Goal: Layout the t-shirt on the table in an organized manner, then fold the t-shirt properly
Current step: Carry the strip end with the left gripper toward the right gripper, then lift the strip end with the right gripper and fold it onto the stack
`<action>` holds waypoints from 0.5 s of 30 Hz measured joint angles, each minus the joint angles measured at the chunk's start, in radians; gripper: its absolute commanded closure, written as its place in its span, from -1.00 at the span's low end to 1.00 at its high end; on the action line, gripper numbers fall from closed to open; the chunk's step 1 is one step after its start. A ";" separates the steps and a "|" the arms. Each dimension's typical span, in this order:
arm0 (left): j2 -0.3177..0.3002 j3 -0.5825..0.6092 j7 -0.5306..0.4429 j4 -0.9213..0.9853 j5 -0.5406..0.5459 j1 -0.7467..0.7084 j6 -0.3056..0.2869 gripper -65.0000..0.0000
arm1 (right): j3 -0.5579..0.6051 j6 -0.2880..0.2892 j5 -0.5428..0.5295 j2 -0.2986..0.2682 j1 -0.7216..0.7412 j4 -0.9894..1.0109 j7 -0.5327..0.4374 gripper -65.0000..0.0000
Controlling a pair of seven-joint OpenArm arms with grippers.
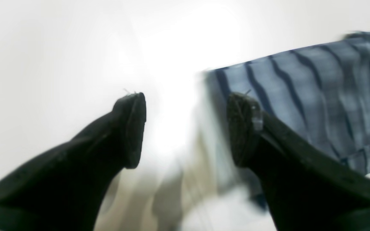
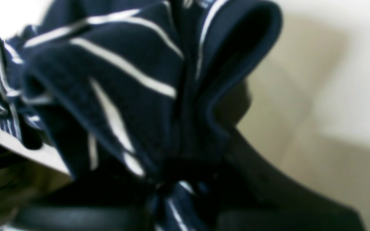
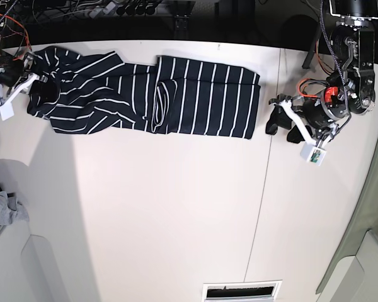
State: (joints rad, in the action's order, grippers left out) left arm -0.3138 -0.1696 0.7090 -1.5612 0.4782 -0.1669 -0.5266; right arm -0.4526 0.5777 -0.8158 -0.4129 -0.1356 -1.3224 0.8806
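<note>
Right end effector: the right end effector (image 2: 172, 166) was clenched on a bunched fold of the t-shirt (image 3: 145, 94), with navy cloth and white stripes crowding the wrist view; in the base view it sat at the shirt's far-left end, near the table's back-left corner.
Left end effector: the left end effector (image 1: 186, 128) was released, its two dark fingers (image 1: 130, 128) spread wide with nothing between them, hovering just beside the shirt's opposite edge.
Task's thing: the t-shirt lay stretched along the back of the table (image 3: 176, 220), rumpled and twisted at the gripped end, creased in the middle, flatter toward the free end.
Risk, one-sided pull: with only one end held, a tug would likely drag the whole shirt and deepen the mid-body creases instead of spreading it.
Risk, thick pinch: the grasp appeared to take in several layers, so lifting might carry a wad and leave the sleeve end tangled.
Risk, table edge: the gripped end lay close to the back-left edge; a pull that way could slide cloth off.
Risk, missed grasp: the open fingers were beside the hem, not over it; closing there would likely catch nothing.
Count, shirts: one striped t-shirt.
Count, end effectors: two.
Count, other cloth: one small grey cloth (image 3: 3, 207) at the left edge, well apart from the shirt.
Count, tables: one, with one dark seam line (image 3: 268, 157).
</note>
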 measured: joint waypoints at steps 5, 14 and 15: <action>0.012 0.016 -0.032 0.107 0.054 -0.043 -0.039 -0.27 | -0.001 -0.001 -0.006 0.021 0.011 -0.217 0.003 1.00; 0.103 0.137 -0.055 0.108 0.076 -0.052 -0.031 -0.27 | 0.153 0.000 -0.002 0.181 0.014 -0.433 0.008 1.00; 0.112 0.137 -0.053 0.108 0.080 -0.051 -0.031 -0.27 | 0.190 0.000 0.007 0.209 0.016 -0.440 0.004 1.00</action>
State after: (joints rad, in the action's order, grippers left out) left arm -0.2016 -0.0326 0.6556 -1.4528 0.5579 -0.2184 -0.5575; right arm -0.2623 0.5781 -0.8089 -0.2043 -0.1196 -1.7622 0.8845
